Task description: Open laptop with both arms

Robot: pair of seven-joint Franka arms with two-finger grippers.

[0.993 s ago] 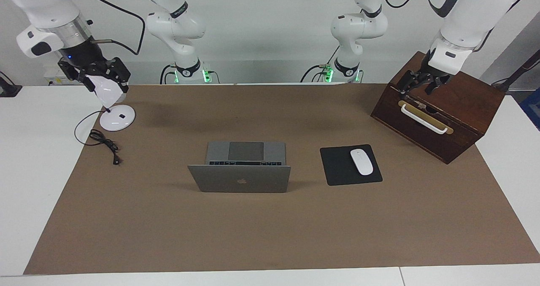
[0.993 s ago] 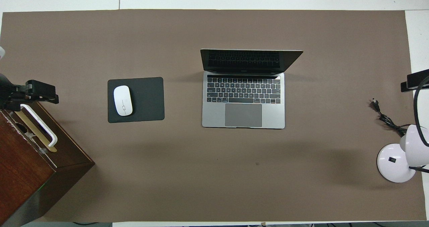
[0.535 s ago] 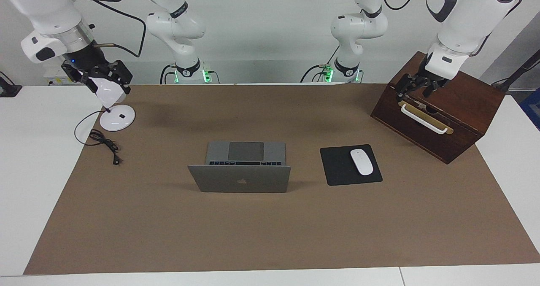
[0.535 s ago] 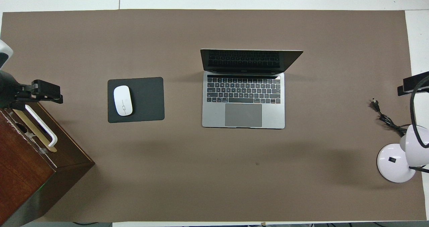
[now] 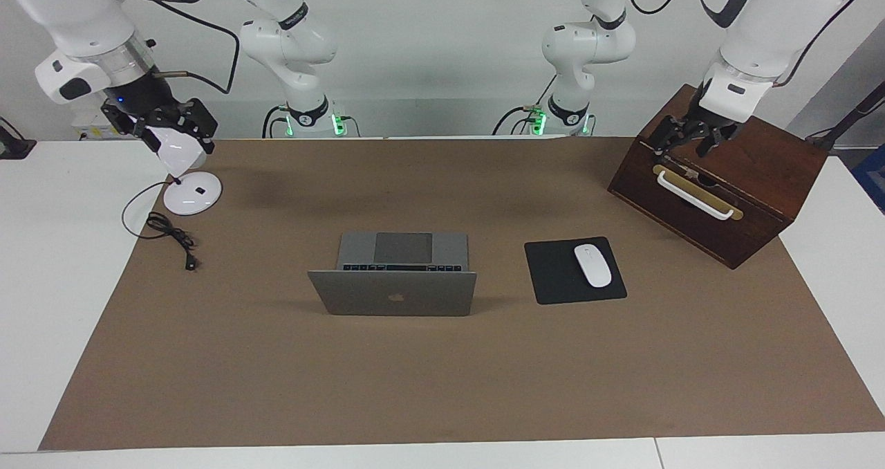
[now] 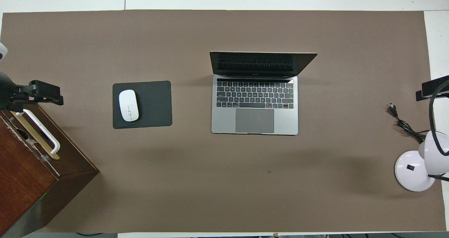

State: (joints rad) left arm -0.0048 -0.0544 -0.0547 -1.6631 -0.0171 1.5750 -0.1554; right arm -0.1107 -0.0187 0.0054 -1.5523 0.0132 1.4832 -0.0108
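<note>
1. Silver-grey metal, thin and flat-sided: in the facing view the laptop (image 5: 394, 282) sits mid-bench on a matte brown paper-like sheet (image 5: 442, 386), lid raised, its smooth back with a pale apple logo turned to the camera, grey trackpad showing above it.
2. Same view: toward the left arm's end, a soft black rectangular mouse pad (image 5: 556, 275) carries a glossy white oval mouse (image 5: 592, 265); nearer to the robots stands a dark polished wooden box (image 5: 753, 178) with a white bar handle (image 5: 693, 196).
3. Same view: the left end effector (image 5: 688, 140) hangs just over the box's top edge above the handle; its fingers are spread fully open.
4. Same view: the right end effector (image 5: 166, 126) is at the white domed head of a desk lamp (image 5: 188, 189) with a round glossy base; a black cord (image 5: 169, 237) lies coiled beside it. Its fingers are spread fully open too.
5. Overhead view: the laptop (image 6: 255, 104) is open, dark screen upright, black keys in rows, and a smooth grey trackpad nearest the robots.
6. Overhead view: the left end effector (image 6: 37, 94) shows as a black block at the box's (image 6: 28, 167) corner; the right end effector (image 6: 431, 88) shows as a black bar at the frame's edge, above the lamp (image 6: 412, 171).
</note>
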